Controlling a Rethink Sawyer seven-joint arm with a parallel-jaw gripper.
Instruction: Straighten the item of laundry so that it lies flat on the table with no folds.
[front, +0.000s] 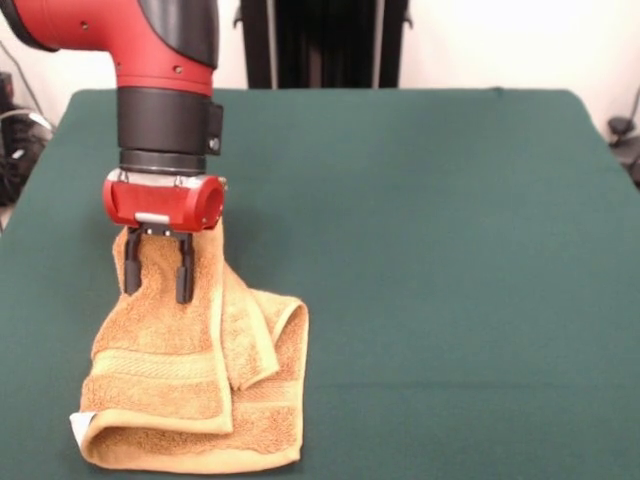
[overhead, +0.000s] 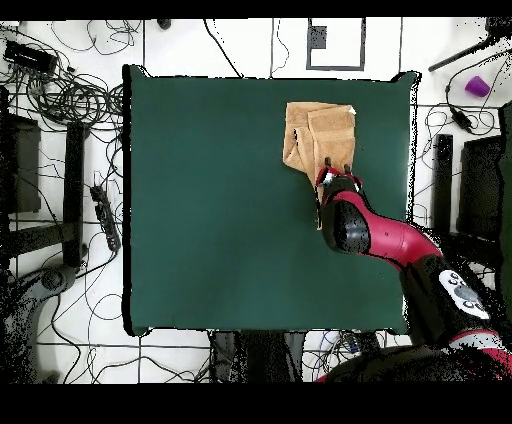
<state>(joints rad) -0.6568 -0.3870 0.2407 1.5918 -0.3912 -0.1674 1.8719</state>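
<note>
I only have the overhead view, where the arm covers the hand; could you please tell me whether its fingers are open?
Observer: Yes. In the front view the hand has its two fingers apart, at the far end of the towel.
Operator: Thank you. Does the towel lie flat?
Observer: No. Its left edge in the front view is a rounded fold, two layers thick, and a narrower flap lies across the top.
Operator: Can you see a tag?
Observer: Yes. A small white tag sticks out at the near corner, on the left of the front view.
</note>
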